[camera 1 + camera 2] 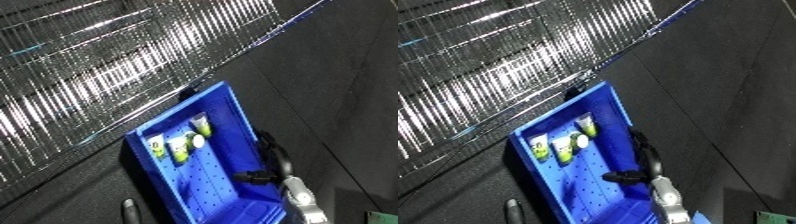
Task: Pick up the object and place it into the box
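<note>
So your right hand (640, 161) is hanging over the right wall of the blue bin (589, 197), fingers stretched along that rim and the thumb poking in over the perforated floor, and as far as I can tell it's got nothing in it, just relaxed and open. The stuff that looks like the task's objects is already in the bin: four small tubes (563, 141) with green and white ends, lined up side by side near the far end wall, one leaning toward the far right corner. So I'd guess the drop is done and you're at the backing-out stage. If so, lift the hand straight up before you swing it away, because the fingers sit right on that wall and a sideways pull could drag the bin across the dark floor (727, 100). Keep the thumb clear of the tubes too; they're near it but not touching. The wire shelving (107, 65) runs just beyond the bin's far corner, so don't shove the bin that way. Your left hand barely shows, only a dark sliver (130, 207) at the bottom edge left of the bin, and I can't tell what it's doing.
</note>
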Controlling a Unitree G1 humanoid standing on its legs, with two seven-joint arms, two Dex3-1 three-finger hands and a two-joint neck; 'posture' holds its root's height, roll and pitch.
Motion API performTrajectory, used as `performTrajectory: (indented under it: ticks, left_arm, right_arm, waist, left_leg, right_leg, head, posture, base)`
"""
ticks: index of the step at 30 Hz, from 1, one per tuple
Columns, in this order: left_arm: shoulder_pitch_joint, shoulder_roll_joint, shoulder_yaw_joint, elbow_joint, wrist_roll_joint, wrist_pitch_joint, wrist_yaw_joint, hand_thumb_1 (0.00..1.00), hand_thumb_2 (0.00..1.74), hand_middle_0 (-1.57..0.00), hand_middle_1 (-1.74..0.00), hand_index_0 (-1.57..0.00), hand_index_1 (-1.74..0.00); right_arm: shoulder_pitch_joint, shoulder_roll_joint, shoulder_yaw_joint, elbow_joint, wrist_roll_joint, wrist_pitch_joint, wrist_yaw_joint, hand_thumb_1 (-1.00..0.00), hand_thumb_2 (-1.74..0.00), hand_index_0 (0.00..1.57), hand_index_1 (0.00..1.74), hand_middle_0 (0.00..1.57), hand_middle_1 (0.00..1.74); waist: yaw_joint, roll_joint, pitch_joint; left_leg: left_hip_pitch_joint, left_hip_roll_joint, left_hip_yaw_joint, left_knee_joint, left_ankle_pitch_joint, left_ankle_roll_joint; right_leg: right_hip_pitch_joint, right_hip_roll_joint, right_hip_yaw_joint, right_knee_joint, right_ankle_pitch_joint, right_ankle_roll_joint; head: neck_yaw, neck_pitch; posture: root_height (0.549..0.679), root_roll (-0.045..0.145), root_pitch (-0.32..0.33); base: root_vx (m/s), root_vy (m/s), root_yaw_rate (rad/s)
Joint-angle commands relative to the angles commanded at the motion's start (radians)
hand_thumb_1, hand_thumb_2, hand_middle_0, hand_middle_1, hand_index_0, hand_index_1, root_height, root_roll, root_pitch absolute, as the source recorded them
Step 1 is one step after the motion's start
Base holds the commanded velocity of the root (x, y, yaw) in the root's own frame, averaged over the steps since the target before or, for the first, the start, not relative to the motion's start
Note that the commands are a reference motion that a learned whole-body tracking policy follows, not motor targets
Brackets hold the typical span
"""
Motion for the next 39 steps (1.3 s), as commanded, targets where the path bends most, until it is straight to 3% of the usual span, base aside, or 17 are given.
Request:
performTrajectory:
  ticks: [7,13,17,25,33,39]
  left_arm:
    - [-0.029,0.025,0.009,-0.011,0.011,0.033,0.014,0.00,0.00,0.00,0.00,0.00,0.00]
    - [-0.062,0.041,0.024,-0.003,0.020,0.052,0.023,0.00,0.00,0.00,0.00,0.00,0.00]
    - [-0.087,0.045,0.029,0.003,0.028,0.061,0.021,0.00,0.00,0.00,0.00,0.00,0.00]
    - [-0.122,0.057,0.023,0.008,0.048,0.056,0.007,0.00,0.00,0.00,0.00,0.00,0.00]
    - [-0.127,0.086,0.006,-0.029,0.093,0.056,-0.022,0.00,0.00,0.00,0.00,0.00,0.00]
    - [-0.130,0.104,0.001,-0.062,0.088,0.051,-0.036,0.00,0.00,0.00,0.00,0.00,0.00]
  right_arm:
    - [0.002,0.032,0.070,-0.057,-0.046,0.028,0.083,0.00,0.00,0.00,0.00,0.00,0.00]
    - [-0.024,0.060,0.130,-0.100,-0.096,0.083,0.108,0.00,0.00,0.00,0.00,0.00,0.00]
    - [-0.053,0.070,0.168,-0.113,-0.130,0.125,0.105,0.00,0.00,0.00,0.00,0.00,0.00]
    - [-0.087,0.092,0.185,-0.117,-0.122,0.174,0.075,0.00,0.00,0.00,0.00,0.00,0.00]
    - [-0.076,0.116,0.206,-0.134,-0.087,0.194,0.028,0.00,0.00,0.00,0.00,0.00,0.00]
    - [-0.064,0.136,0.221,-0.135,-0.064,0.187,0.006,0.00,0.00,0.00,0.00,0.00,0.00]
  waist:
    - [0.019,-0.026,-0.009]
    - [0.039,-0.047,-0.016]
    - [0.055,-0.052,-0.019]
    - [0.083,-0.059,-0.019]
    - [0.117,-0.063,-0.011]
    - [0.136,-0.072,-0.002]
  left_leg:
    - [-0.002,0.001,-0.010,-0.009,0.011,-0.0009]
    - [-0.008,0.005,-0.020,-0.018,0.026,-0.0039]
    - [-0.019,0.009,-0.031,-0.026,0.041,-0.0065]
    - [-0.038,0.012,-0.053,-0.037,0.065,-0.0077]
    - [-0.062,0.007,-0.070,-0.016,0.063,-0.0045]
    - [-0.080,0.006,-0.078,0.014,0.052,0.0019]
  right_leg:
    - [0.008,0.0015,-0.011,0.003,-0.007,0.0001]
    - [0.013,0.0029,-0.025,-0.003,-0.009,0.0032]
    - [0.010,0.0029,-0.033,0.002,-0.014,0.0049]
    - [-0.001,0.0023,-0.057,0.028,-0.025,0.0103]
    - [-0.003,-0.0104,-0.080,0.027,-0.020,0.0151]
    - [-0.005,-0.0146,-0.090,0.035,-0.022,0.0155]
  head:
    - [-0.243,-0.009]
    - [-0.460,0.033]
    - [-0.582,0.061]
    - [-0.720,0.098]
    - [-0.838,0.117]
    - [-0.923,0.133]
  posture:
    - [0.657,0.077,0.050]
    - [0.658,0.071,0.055]
    - [0.657,0.066,0.059]
    - [0.655,0.058,0.064]
    - [0.655,0.056,0.066]
    - [0.654,0.051,0.065]
  base:
    - [-0.021,-0.028,0.143]
    - [-0.016,-0.036,0.122]
    - [-0.007,-0.023,0.131]
    - [0.001,-0.037,0.221]
    - [0.004,-0.062,0.273]
    - [0.008,-0.041,0.080]
